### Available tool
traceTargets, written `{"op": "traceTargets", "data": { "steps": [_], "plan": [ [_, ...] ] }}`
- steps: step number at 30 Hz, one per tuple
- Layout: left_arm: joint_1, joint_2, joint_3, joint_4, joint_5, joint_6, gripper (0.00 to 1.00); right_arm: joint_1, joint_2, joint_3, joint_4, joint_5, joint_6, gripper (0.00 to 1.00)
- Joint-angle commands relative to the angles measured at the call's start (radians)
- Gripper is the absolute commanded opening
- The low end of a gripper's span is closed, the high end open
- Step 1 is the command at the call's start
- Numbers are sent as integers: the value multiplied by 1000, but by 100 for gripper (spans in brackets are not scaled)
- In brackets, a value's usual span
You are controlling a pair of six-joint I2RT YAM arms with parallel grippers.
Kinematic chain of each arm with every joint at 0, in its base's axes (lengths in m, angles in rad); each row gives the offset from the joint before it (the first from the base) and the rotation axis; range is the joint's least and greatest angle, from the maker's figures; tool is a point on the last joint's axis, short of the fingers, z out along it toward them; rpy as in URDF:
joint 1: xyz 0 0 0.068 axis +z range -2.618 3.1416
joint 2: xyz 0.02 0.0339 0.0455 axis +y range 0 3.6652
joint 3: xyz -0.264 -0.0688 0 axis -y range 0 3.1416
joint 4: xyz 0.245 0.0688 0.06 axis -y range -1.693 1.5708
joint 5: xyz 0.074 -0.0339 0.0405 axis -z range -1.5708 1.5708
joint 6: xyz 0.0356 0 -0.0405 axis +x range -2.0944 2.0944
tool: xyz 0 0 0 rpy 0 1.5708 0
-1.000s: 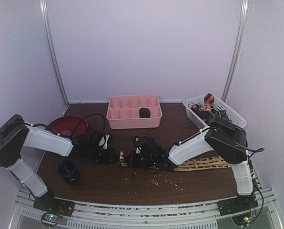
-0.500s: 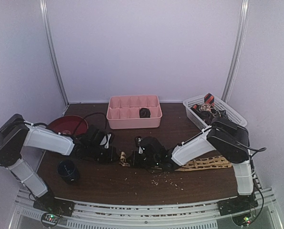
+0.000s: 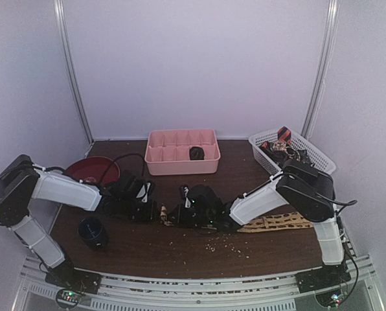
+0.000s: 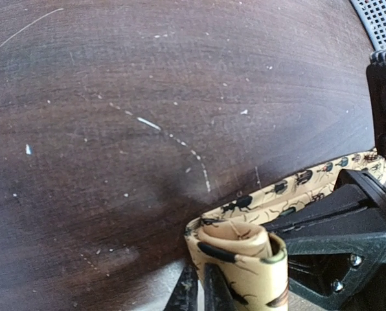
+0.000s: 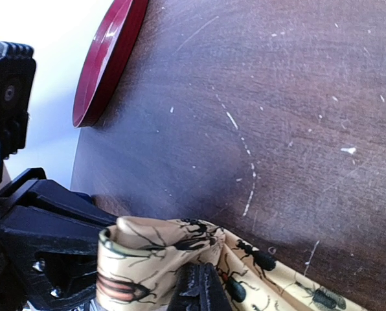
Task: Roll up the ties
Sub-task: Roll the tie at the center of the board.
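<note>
- Tan tie (image 3: 280,221) lies on the counter (image 3: 180,249), its rolled end mid-counter and its tail running toward 3 o'clock.
- Right hand (image 5: 198,278), at the roll's 3 o'clock, is clenched on the fabric.
- Left hand (image 4: 198,288), at the roll's 9 o'clock, has its fingers nearly together; I cannot tell whether it grips.

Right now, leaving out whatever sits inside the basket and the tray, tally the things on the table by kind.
Tan insect-print fabric necktie: 1
Pink plastic divided tray: 1
White plastic mesh basket: 1
Red round dish: 1
Dark cup: 1
Total: 5
</note>
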Motion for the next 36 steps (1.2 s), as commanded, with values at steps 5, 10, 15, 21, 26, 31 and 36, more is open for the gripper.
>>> {"op": "traceTargets", "data": {
  "steps": [5,10,15,21,26,31,36],
  "plan": [
    [-8,-33,12,-13,-57,4,9,-2,11,3,22,2,16,0],
    [-6,-39,12,-25,-67,1,8,-1,11,3,25,1,19,0],
    [-7,-52,13,-27,-72,0,3,-2,12,3,27,2,19,0],
    [-9,-55,16,-13,-48,2,0,-2,14,3,30,-1,20,0],
    [-12,-49,16,-11,-47,2,2,-2,8,-1,31,-1,19,0],
    [-22,-54,24,-11,-52,-1,3,-2,7,-5,31,0,16,0],
    [-23,-58,27,-11,-64,-5,7,-3,5,-6,33,1,16,0]
  ]
}}
